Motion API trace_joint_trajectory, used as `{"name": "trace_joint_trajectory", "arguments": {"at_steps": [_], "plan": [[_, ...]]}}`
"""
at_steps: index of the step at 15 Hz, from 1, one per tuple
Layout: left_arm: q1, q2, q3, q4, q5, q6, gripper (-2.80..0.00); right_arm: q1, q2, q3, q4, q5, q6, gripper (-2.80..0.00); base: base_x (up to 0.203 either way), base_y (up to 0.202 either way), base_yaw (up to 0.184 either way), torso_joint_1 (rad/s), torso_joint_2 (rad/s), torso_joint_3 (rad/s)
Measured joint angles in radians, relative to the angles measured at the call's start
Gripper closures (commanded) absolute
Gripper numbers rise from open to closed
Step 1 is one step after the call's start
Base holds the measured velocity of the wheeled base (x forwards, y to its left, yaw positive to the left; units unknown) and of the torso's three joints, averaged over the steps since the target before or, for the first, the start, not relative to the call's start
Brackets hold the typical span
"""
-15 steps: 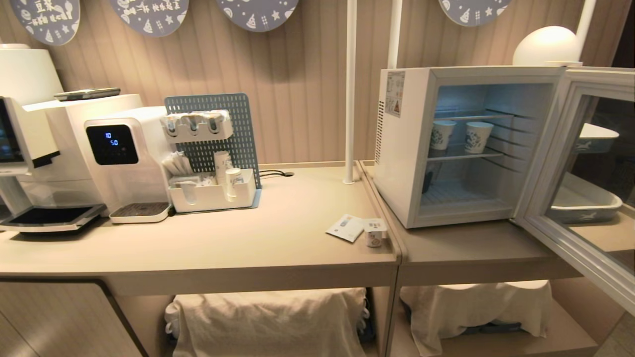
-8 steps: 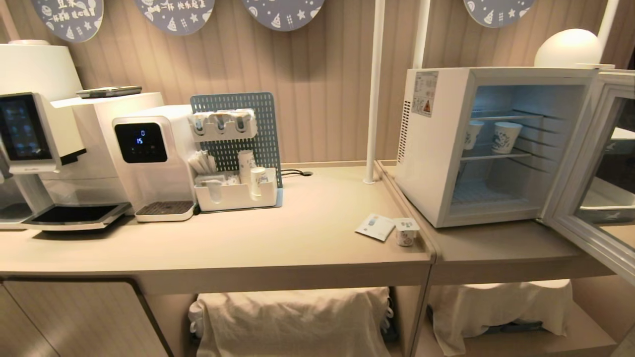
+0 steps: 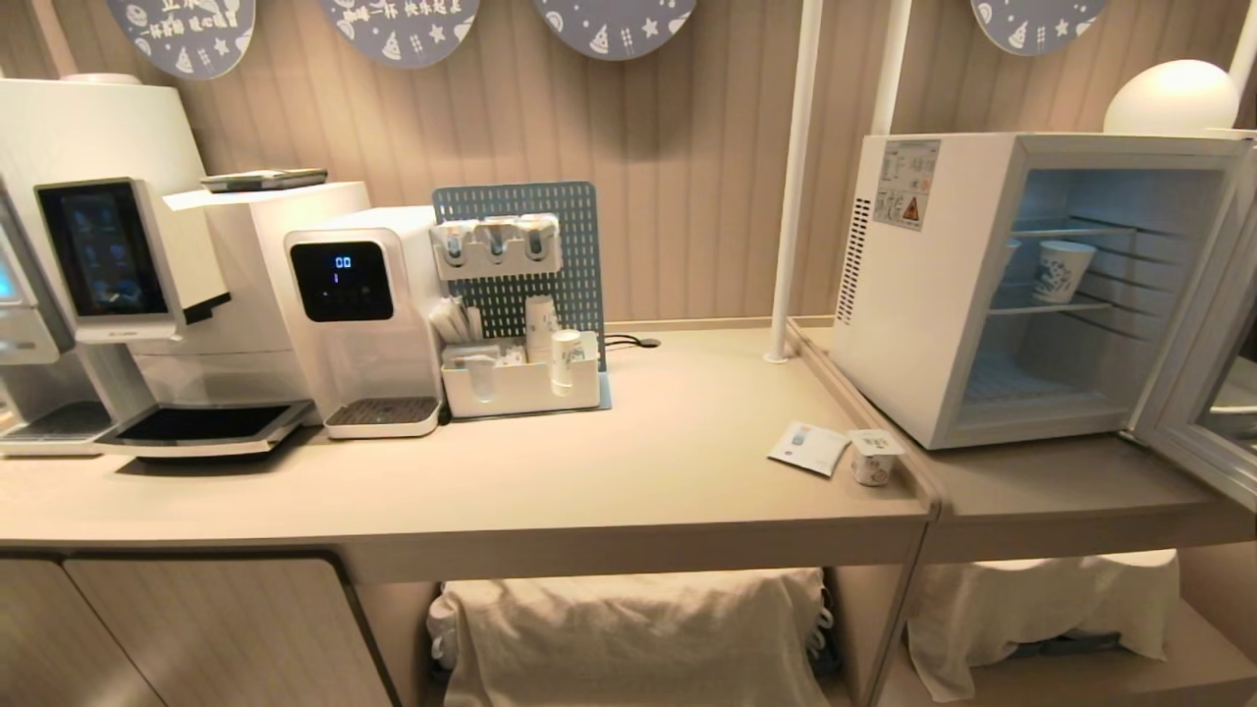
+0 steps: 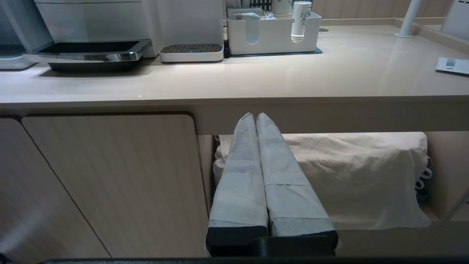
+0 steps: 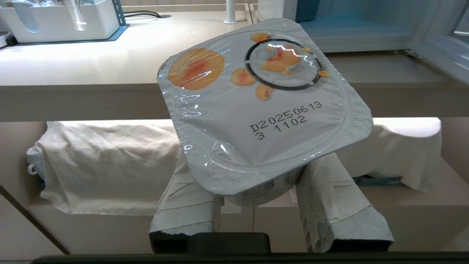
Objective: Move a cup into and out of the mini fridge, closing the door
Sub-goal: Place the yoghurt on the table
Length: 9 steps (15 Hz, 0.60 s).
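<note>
right hand (image 5: 256,205) pinches yogurt cup (image 5: 262,110); left hand (image 4: 255,121) pressed together; fridge door (image 3: 1203,393) open.

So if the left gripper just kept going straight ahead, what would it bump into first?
Probably the front edge of the counter. The shut left gripper points at it, tips just under the countertop, with the cloth-covered bundle lower beside it. Depth is hard to judge, so it might slip underneath instead.
</note>
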Motion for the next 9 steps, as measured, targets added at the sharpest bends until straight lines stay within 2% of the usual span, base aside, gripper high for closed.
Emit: {"name": "trace_joint_trajectory", "arguments": {"at_steps": [9], "plan": [[-0.001, 0.0, 0.0, 0.0, 0.0, -0.001, 0.0, 0.0, 0.0, 0.0, -0.001, 0.0, -0.001, 0.0, 0.0, 0.189, 0.0, 0.003, 0.0, 0.001]]}}
